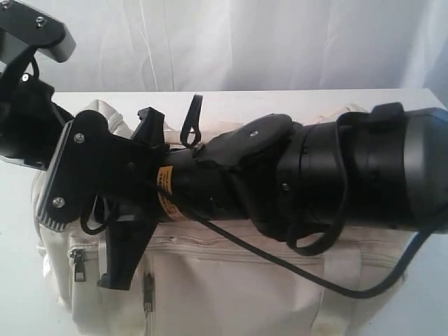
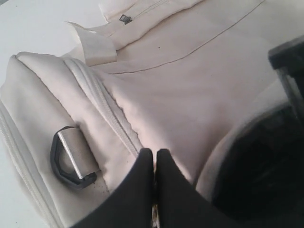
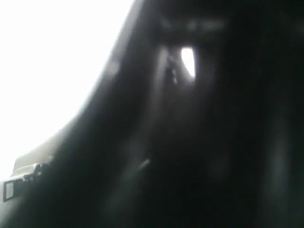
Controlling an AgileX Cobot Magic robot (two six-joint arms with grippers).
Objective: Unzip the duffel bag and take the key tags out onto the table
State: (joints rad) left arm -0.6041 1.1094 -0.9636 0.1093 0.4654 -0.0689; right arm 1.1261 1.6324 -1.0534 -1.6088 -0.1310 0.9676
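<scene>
— While our left fingers (image 2: 142,190) sit pressed together at the zipper seam of the cream-beige fabric duffel bag (image 2: 190,95), where does it lie?
— On the plain white desk (image 2: 28,28). Whether our right fingers (image 1: 120,259) are apart or together, we cannot tell.

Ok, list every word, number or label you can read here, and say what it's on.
Nothing here is legible.
On the arm, a yellow label: dark print, too small and blurred to read.
On the bag: no print visible.
Right wrist view: too dark and blurred to show any.
</scene>
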